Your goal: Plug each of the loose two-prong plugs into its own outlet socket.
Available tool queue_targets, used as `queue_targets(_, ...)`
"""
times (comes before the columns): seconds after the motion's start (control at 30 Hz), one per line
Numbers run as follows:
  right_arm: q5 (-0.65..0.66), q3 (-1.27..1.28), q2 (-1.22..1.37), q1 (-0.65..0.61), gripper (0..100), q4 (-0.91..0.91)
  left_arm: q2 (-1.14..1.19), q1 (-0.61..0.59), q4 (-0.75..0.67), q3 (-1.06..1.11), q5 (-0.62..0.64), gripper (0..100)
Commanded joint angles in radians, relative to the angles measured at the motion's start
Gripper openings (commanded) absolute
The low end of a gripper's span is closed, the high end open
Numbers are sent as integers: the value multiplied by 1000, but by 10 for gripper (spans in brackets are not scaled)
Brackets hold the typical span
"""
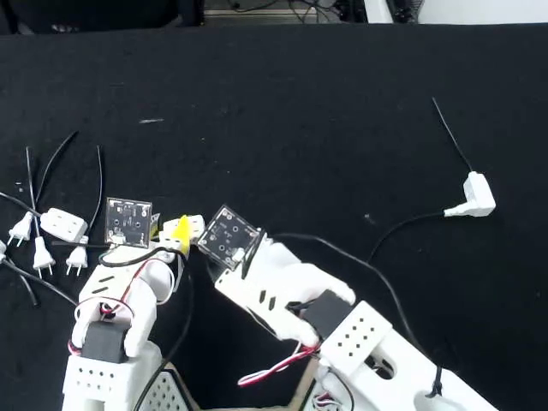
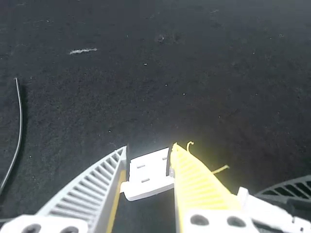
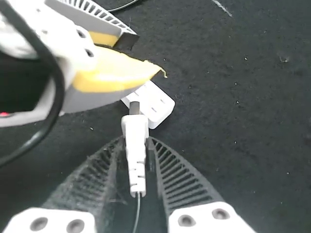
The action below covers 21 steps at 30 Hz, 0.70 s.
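Observation:
A small white outlet socket (image 2: 148,174) sits between the white and yellow fingers (image 2: 197,182) of my left gripper (image 2: 148,151), which is shut on it just above the black table. My right gripper (image 3: 136,141) is shut on a white two-prong plug (image 3: 135,160). The plug's front end is still short of the socket (image 3: 154,103); its prongs show as a grey tip. In the high view the socket (image 1: 193,226) lies between the two arms at front left. Three loose plugs (image 1: 40,253) and a second socket (image 1: 62,224) lie at the far left. An angled white plug (image 1: 478,195) lies at the right.
Thin black cords (image 1: 51,163) trail from the loose plugs at the left. The held plug's cord (image 1: 377,274) runs across the table beside the right arm. The table's middle and back are bare black cloth (image 1: 300,111).

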Motion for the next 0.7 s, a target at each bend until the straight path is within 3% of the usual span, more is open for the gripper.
queue_targets(0.0, -11, -68, -27, -9, 10, -3, -8, -4, -11, -22, 2, 152)
queue_targets(0.27, -11, -84, -27, -8, 10, -2, -8, 76, -14, -1, -8, 152)
queue_targets(0.67, -11, -101, -35, -8, 10, 6, -5, 76, -48, 25, -8, 152)
